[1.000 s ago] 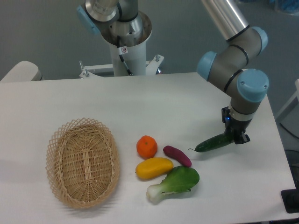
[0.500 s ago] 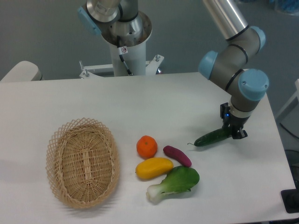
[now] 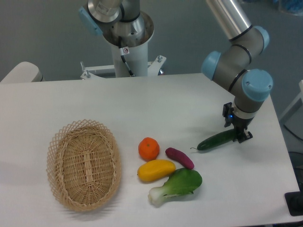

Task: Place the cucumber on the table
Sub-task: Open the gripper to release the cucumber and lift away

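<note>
The cucumber (image 3: 215, 141) is a slim dark green cylinder lying nearly flat on the right part of the white table (image 3: 142, 101). Its thin stem tip points left, toward the purple eggplant. My gripper (image 3: 239, 134) points down from the blue-capped wrist, and its fingers are wide open and have let go of the cucumber's right end. The cucumber's left end touches the tabletop.
A wicker basket (image 3: 84, 163) stands at the front left. An orange (image 3: 148, 148), a yellow fruit (image 3: 155, 170), a purple eggplant (image 3: 180, 158) and a bok choy (image 3: 176, 186) lie grouped left of the cucumber. The table's right edge is close to the gripper.
The gripper came down a little, let go of the cucumber and shifted slightly. Since half a second ago the cucumber's stem end has dipped back down toward the table.
</note>
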Available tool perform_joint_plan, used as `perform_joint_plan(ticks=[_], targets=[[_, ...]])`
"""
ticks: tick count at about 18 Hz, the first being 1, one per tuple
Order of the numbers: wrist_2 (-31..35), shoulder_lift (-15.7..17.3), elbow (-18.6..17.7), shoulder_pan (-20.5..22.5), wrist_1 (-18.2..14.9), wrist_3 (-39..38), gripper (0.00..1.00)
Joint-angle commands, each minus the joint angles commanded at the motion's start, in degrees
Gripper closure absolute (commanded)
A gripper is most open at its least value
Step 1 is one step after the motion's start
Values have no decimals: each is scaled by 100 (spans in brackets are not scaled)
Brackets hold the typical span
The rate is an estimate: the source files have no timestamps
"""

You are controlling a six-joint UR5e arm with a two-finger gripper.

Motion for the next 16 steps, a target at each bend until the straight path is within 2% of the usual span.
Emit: perform_joint_plan(ticks=[3,8,11,13,16], targets=[[-44,105,263,-114,18,-157,0],[-53,351,500,-570,1,-676,0],[-18,448,659,-957,-70,-1447,0],[0,553,764,-1203,-271,-1783,0],[18,781,1019,-1423,-937,-1854,0]])
